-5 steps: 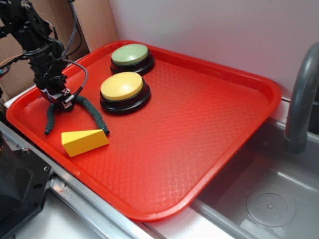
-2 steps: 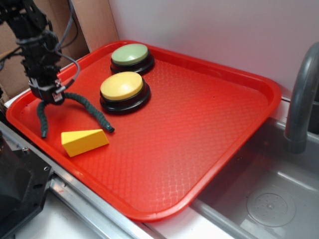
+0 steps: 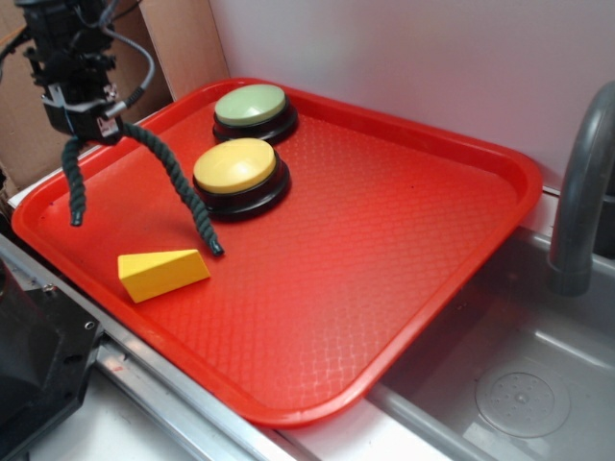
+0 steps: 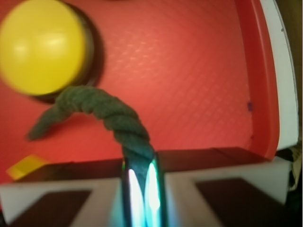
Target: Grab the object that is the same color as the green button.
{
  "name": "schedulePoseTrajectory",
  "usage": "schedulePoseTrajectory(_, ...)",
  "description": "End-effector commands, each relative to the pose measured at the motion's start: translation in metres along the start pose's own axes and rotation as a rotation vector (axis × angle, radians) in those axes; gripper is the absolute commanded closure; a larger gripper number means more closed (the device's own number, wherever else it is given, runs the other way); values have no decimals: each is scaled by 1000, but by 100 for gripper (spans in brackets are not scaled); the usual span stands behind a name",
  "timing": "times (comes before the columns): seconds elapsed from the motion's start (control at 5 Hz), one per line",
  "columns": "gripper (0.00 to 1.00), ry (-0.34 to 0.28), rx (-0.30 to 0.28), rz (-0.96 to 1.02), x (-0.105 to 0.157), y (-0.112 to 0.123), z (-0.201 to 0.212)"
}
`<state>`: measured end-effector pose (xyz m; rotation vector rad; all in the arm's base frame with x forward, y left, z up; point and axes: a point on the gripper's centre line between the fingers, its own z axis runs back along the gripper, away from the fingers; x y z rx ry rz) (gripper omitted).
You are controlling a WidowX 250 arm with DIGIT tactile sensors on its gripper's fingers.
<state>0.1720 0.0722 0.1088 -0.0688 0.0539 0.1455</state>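
Note:
My gripper point(image 3: 88, 125) is shut on the middle of the dark green braided rope point(image 3: 178, 182) and holds it above the left part of the red tray point(image 3: 384, 250). The rope's two ends hang down; the right end reaches down near the tray beside the yellow button. In the wrist view the rope point(image 4: 104, 111) runs from between my jaws point(image 4: 140, 182) up and to the left. The pale green button point(image 3: 251, 106) on its black base sits at the tray's far side, right of my gripper.
A yellow-domed button point(image 3: 235, 167) stands in front of the green one and shows in the wrist view point(image 4: 40, 47). A yellow wedge block point(image 3: 161, 272) lies near the tray's front left edge. A grey sink point(image 3: 519, 384) and faucet point(image 3: 581, 192) are at the right. Cardboard stands behind.
My gripper has risen and moved a little back-left, lifting the rope's middle off the tray; its ends now hang below it.

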Motion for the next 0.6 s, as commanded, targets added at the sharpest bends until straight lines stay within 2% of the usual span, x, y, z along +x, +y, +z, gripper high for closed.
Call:
schedulePoseTrajectory(0.0,100,-65,-44,-116,0,-63,58)
schedulePoseTrajectory(0.2,100,-82,-50,-182,-3,-91,64)
schedulePoseTrajectory(0.4,100,-112,-75,-172,-4,-96,63)
